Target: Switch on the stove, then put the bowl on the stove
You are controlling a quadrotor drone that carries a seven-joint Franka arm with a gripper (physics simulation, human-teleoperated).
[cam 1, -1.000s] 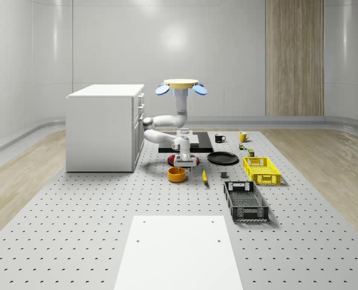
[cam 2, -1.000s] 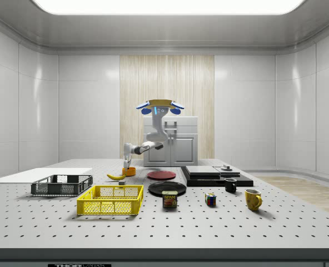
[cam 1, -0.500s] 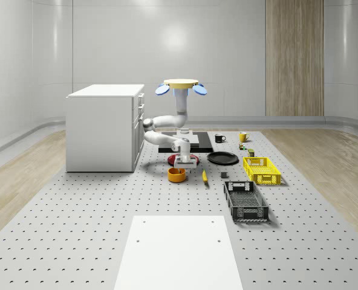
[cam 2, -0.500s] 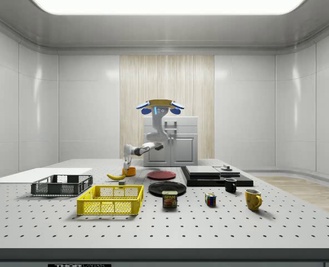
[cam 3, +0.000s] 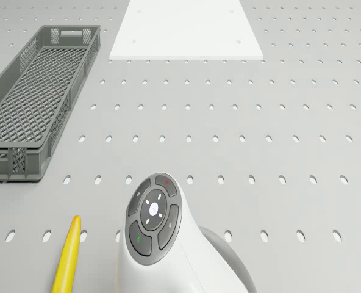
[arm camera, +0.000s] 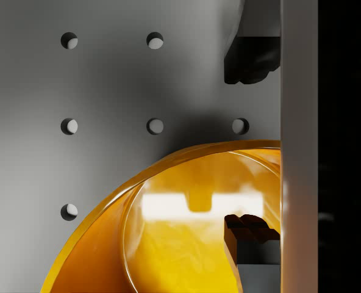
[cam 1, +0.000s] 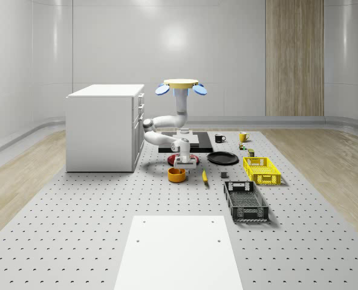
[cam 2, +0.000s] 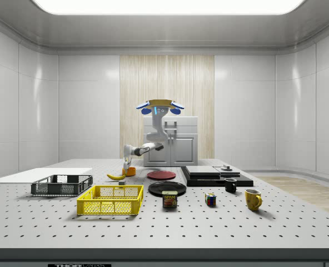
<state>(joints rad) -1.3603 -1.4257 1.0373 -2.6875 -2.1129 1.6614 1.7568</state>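
The orange bowl [cam 1: 176, 174] [cam 2: 130, 171] sits on the perforated table in front of the red plate. The flat black stove [cam 1: 185, 142] [cam 2: 214, 176] lies behind it, toward the far end of the table. The drone [cam 1: 181, 87] [cam 2: 159, 105] hovers above the red plate, beside the white cabinet, with its arm reaching down and forward. My gripper [cam 1: 182, 163] [arm camera: 252, 146] hangs just over the bowl's [arm camera: 180, 238] edge, open. One fingertip [arm camera: 250, 235] is inside the bowl, the other fingertip [arm camera: 252, 60] is outside over the table, and the rim lies between them, untouched.
A white cabinet [cam 1: 103, 127] stands at the whole-scene view's left. A banana [cam 1: 204, 176] [cam 3: 67, 256], red plate [cam 1: 190, 159], black plate [cam 1: 222, 158], yellow basket [cam 1: 262, 170] and grey crate [cam 1: 245, 200] [cam 3: 34, 97] lie around the bowl. A white sheet [cam 1: 179, 251] covers the table's near end.
The hand has turned slightly at the wrist and settled a little lower over the bowl. The drone and the bowl have stayed in place.
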